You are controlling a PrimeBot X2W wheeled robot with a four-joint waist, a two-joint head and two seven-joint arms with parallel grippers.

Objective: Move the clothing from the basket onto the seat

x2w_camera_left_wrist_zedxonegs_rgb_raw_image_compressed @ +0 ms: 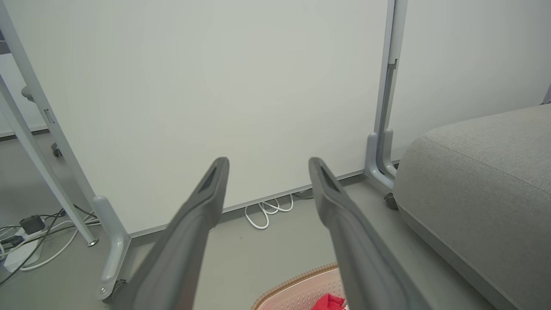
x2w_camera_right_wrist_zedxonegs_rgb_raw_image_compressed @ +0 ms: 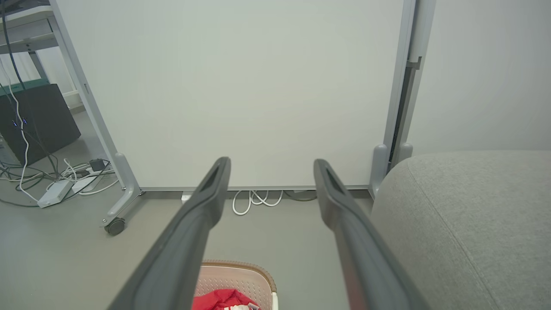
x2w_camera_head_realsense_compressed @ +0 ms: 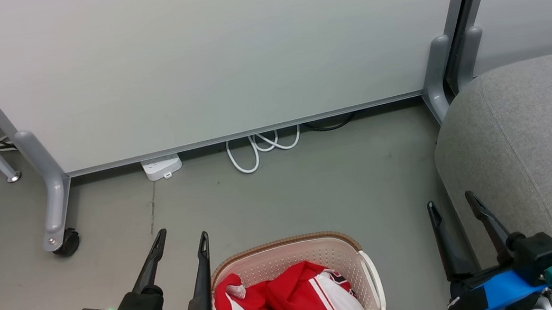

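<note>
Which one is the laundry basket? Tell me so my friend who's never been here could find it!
Start at the big pale board on wheels; on the grey floor in front of it, left of the grey seat, sits the basket. It is the cream tub with little holes and a brown rim, holding red and white clothing.

Plain grey floor (x2w_camera_head_realsense_compressed: 312,187) here. The basket (x2w_camera_head_realsense_compressed: 287,241) sits on it down front, with the big grey seat (x2w_camera_head_realsense_compressed: 535,142) off to its right, not touching. Further back, a white power strip (x2w_camera_head_realsense_compressed: 162,166) and a looped white cable (x2w_camera_head_realsense_compressed: 254,150) lie along the bottom edge of the divider panel (x2w_camera_head_realsense_compressed: 219,50), whose caster (x2w_camera_head_realsense_compressed: 67,242) stands at the left.
</note>
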